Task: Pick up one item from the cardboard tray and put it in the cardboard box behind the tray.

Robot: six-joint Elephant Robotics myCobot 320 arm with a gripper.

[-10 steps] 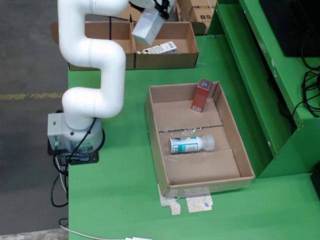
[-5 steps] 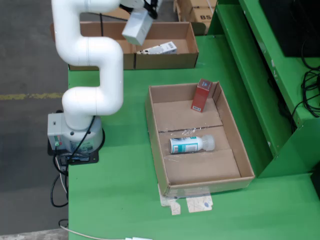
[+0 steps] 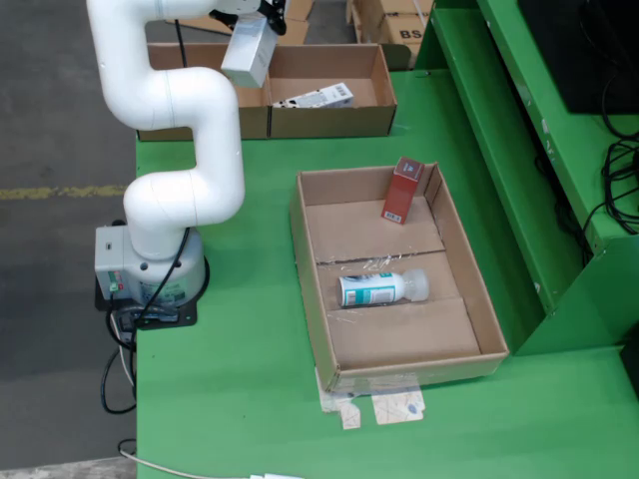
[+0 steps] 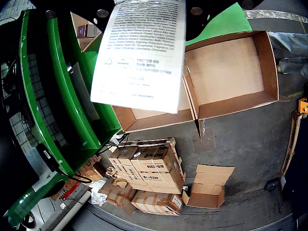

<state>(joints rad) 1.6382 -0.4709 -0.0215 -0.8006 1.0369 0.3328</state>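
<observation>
The jaws (image 3: pixel 262 22) are clenched on a white carton (image 3: pixel 249 50), which hangs down from them at the top of the fixed view. In the view that rides on the arm, this white carton (image 4: pixel 139 53) fills the upper middle of the picture, its printed face toward the lens; the fingers themselves are hidden behind it, so the hold is my judgement from how the carton hangs.

The carton's long axis points nearly straight down from the jaws, a little tilted. Directly under it is the cardboard box (image 3: pixel 374 118) at the back of the green worktop (image 3: pixel 240 379). In the fixed view the carton is above the divider between the box's two compartments, slightly to the left one. The right compartment already holds another white packet (image 3: pixel 318 98), lying flat. The riding view shows the cardboard box (image 4: pixel 269 62) open below, with bare bottom in one compartment.

The move to come seems mostly downward, a lowering and then a release.

Nearer the camera, the cardboard tray (image 3: pixel 312 289) still holds a red carton (image 3: pixel 403 190) leaning against its far wall and a white bottle (image 3: pixel 382 288) lying on its side.
</observation>
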